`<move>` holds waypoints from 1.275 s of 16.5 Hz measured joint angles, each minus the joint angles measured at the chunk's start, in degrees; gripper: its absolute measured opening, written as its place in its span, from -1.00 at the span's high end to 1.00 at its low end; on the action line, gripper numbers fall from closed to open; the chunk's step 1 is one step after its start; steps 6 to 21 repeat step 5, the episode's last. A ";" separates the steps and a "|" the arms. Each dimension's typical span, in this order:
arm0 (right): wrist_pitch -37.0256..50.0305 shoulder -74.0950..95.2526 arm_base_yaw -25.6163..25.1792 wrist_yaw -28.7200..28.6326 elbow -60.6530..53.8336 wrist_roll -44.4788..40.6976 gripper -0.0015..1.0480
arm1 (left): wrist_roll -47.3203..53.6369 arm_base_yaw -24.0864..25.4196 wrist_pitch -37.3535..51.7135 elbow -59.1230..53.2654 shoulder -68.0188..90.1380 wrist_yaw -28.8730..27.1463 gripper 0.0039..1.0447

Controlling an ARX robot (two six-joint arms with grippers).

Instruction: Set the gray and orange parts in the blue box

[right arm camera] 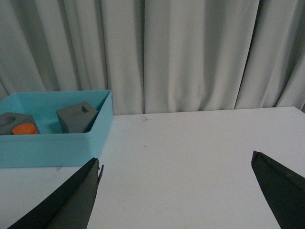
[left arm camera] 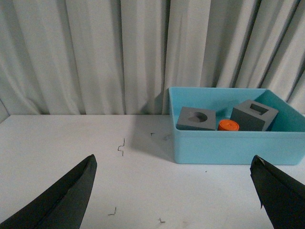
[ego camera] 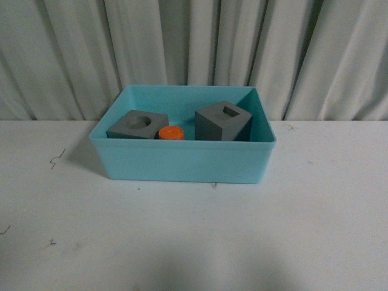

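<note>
All three parts already sit inside the blue box [ego camera: 182, 163] near the back edge of the bench [ego camera: 194, 242]: the gray cube with the round hole [ego camera: 138, 125], the orange cylinder [ego camera: 171, 133] just beside it, and the gray cube with the slot [ego camera: 222, 121]. The left pincer [left arm camera: 174, 195] and right pincer [right arm camera: 176, 195] are both wide open, hold nothing, and are well apart from the box. Little looks left to go wrong, but an arm swinging low could bump the box and slide it or tip a cube.
</note>
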 joint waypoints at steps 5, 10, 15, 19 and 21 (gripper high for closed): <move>-0.02 0.00 0.00 0.00 0.00 0.00 -0.87 | 0.00 0.00 0.00 0.00 0.00 0.00 -0.88; -0.02 0.00 0.00 0.00 0.00 0.00 -0.87 | 0.00 0.00 0.00 0.00 0.00 0.00 -0.88; -0.02 0.00 0.00 0.00 0.00 0.00 -0.87 | 0.00 0.00 0.00 0.00 0.00 0.00 -0.88; -0.02 0.00 0.00 0.00 0.00 0.00 -0.87 | 0.00 0.00 0.00 0.00 0.00 0.00 -0.88; -0.02 0.00 0.00 0.00 0.00 0.00 -0.87 | 0.00 0.00 0.00 0.00 0.00 0.00 -0.88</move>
